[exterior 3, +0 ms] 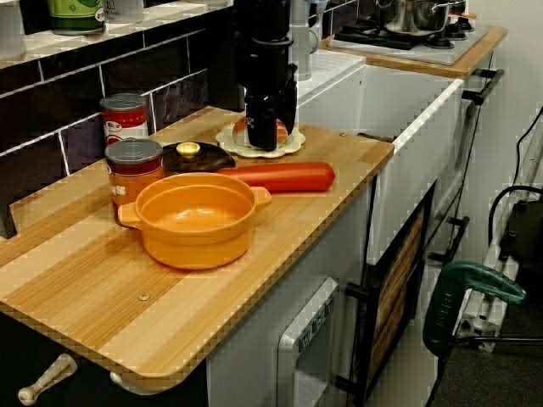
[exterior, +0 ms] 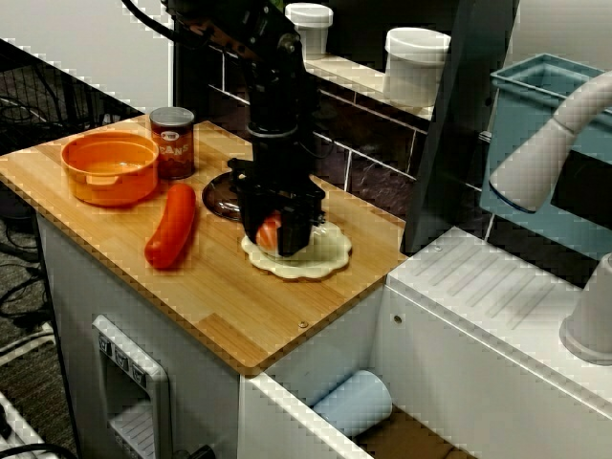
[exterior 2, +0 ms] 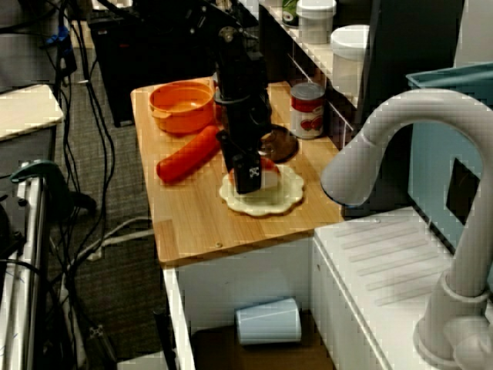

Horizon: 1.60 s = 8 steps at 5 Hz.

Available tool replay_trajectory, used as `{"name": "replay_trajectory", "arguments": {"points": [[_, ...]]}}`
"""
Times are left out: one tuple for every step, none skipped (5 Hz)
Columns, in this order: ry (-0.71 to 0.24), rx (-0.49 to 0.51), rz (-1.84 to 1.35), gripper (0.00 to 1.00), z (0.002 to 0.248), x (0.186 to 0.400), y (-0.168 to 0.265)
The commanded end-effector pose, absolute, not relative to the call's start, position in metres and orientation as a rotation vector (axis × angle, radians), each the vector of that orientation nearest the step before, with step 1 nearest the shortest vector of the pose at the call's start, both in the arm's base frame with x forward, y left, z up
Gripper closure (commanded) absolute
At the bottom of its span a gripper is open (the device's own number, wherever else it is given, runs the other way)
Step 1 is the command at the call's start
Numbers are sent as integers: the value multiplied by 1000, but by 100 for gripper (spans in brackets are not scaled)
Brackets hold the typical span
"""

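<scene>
The small red rounded food piece [exterior: 270, 231] is lying on the cream scalloped plate [exterior: 330, 256], and the black gripper [exterior: 282, 241] is clasping it. The grasp seems to be settling, and any lift is calling for a straight pull.

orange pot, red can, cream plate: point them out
orange pot [exterior 3: 193, 233], low side view, front wall
red can [exterior: 173, 145], high front view, label
cream plate [exterior 2: 282, 201], view over the tap, bare right rim

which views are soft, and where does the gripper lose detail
High front view: gripper a near-black mass, faucet at right soft; high side view: faucet blurred close to the lens, gripper also dark; low end view: orange pot sharp and evenly lit.
</scene>
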<state>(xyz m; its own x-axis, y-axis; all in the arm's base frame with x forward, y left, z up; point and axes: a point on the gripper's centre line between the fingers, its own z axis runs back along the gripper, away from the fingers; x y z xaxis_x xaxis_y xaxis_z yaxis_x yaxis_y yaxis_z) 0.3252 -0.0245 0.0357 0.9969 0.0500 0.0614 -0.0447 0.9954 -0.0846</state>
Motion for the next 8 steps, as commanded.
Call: {"name": "replay_trajectory", "arguments": {"points": [[-171, -80, -43, 100, 83, 316, 0], [-171, -103, -64, 100, 93, 304, 27], [-170, -97, -101, 100, 98, 295, 46], [-187, -79, -115, 100, 96, 291, 56], [-176, -46, -103, 100, 95, 290, 64], [-173, -29, -103, 100, 95, 287, 71], [-176, -34, -87, 100, 99, 283, 83], [-168, -40, -65, 100, 105, 281, 99]]}}
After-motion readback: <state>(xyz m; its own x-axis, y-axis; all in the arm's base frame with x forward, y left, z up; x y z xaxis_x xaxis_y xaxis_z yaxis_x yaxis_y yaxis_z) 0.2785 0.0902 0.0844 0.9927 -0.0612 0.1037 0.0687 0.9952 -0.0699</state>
